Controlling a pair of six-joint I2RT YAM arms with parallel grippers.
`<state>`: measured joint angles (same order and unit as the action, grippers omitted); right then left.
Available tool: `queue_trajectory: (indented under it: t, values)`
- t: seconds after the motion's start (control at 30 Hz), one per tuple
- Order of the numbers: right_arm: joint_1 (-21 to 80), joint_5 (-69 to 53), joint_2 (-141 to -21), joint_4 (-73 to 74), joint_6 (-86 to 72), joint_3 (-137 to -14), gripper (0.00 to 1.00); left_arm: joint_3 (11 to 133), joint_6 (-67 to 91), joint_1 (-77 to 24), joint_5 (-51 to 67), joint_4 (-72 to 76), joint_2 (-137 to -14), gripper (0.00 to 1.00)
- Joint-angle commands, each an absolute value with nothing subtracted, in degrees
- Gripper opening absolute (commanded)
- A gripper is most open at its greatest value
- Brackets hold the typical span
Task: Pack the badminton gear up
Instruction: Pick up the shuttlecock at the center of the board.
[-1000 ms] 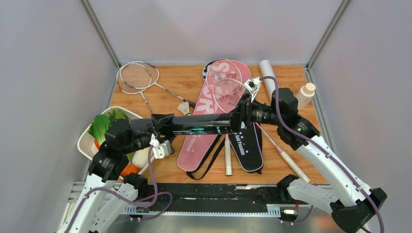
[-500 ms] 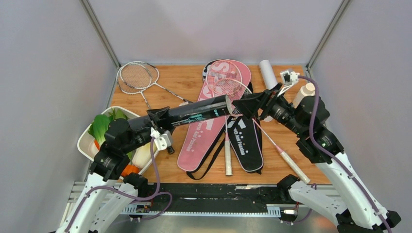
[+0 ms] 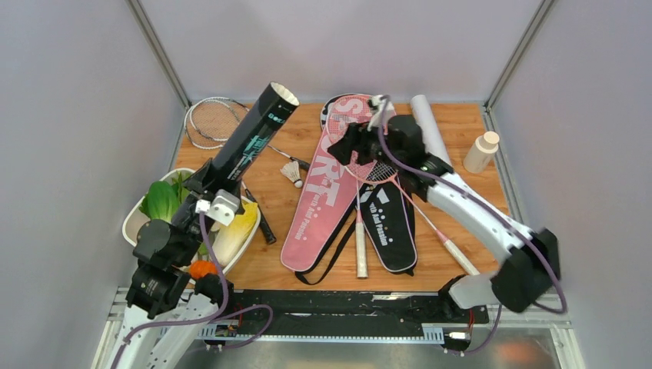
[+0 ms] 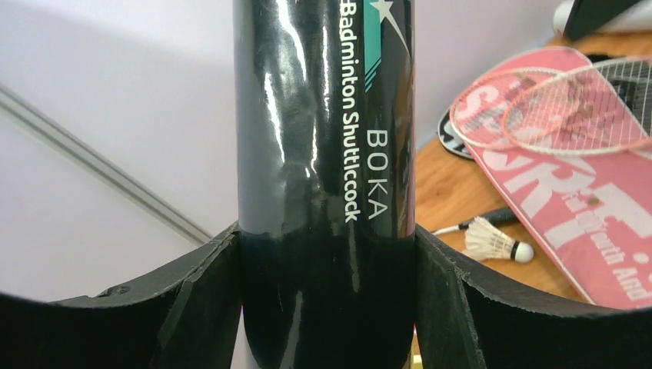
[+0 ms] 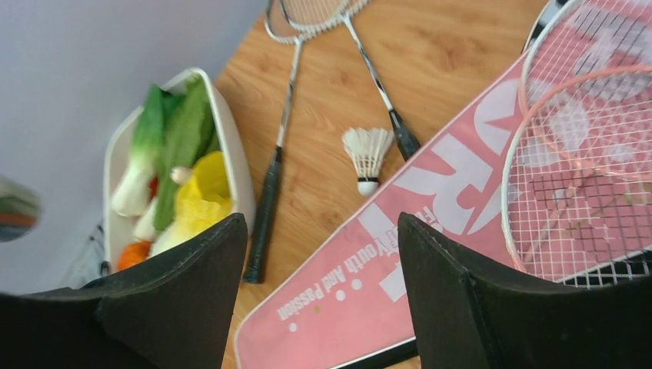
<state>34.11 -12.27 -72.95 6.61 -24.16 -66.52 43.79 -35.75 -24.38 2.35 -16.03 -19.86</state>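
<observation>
My left gripper [image 3: 206,181] is shut on the lower end of a black shuttlecock tube [image 3: 250,138], which is lifted and slants up toward the back, open mouth on top. In the left wrist view the tube [image 4: 323,154] fills the gap between both pads. My right gripper [image 3: 347,144] hangs open and holds nothing above the pink "SPORT" bag [image 3: 323,200] and the two pink rackets [image 3: 357,127]. A white shuttlecock [image 3: 292,173] lies on the wood left of the bag. Two silver rackets [image 3: 215,123] lie at the back left. A white tube [image 3: 430,127] lies at the back right, and a black bag [image 3: 392,223] lies beside the pink one.
A white tray of vegetables [image 3: 134,223] stands at the front left under my left arm. A small white bottle with a tan cap [image 3: 482,151] stands by the right wall. Grey walls close in the left, right and back. Black bag straps [image 3: 323,269] trail toward the front edge.
The left arm has swung the black tube from being held across the table up toward the back. The right gripper has come off the tube's end and moved left over the pink bag.
</observation>
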Motion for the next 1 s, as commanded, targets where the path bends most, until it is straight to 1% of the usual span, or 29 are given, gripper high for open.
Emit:
queue_trajectory:
  t: [0.0,0.13,0.27,0.4,0.57,0.67,0.77,0.97]
  values:
    - [34.9,-18.3,-87.9,4.1,-18.0,-74.7,0.72,44.6,-29.4,-24.5,0.2,-9.6,-16.8,0.08]
    - [38.0,-18.3,-104.6,3.5,-14.9,-83.5,0.70,45.2,-24.3,-24.5,5.9,-9.8,-15.1,0.08]
    - [40.7,-21.7,-118.5,5.9,-9.7,-96.0,0.71,45.5,-21.7,-24.5,7.0,-10.2,-14.3,0.08]
    - [41.9,-22.2,-127.2,6.9,-8.0,-105.5,0.73,45.6,-21.0,-24.5,8.2,-11.0,-13.3,0.08]
    - [42.3,-18.6,-136.3,6.8,-6.7,-114.8,0.80,44.6,-20.8,-24.5,9.7,-11.2,-12.5,0.08]
    - [42.3,-18.6,-140.5,7.7,-5.3,-117.3,0.80,44.6,-21.2,-24.5,10.1,-11.6,-12.3,0.08]
    - [42.2,-19.7,-142.3,10.2,-3.6,-118.5,0.78,44.7,-21.9,-24.5,10.0,-12.1,-12.2,0.08]
    - [41.8,-22.8,-137.5,13.2,1.6,-115.7,0.75,44.7,-22.8,-24.5,10.6,-13.1,-12.4,0.08]
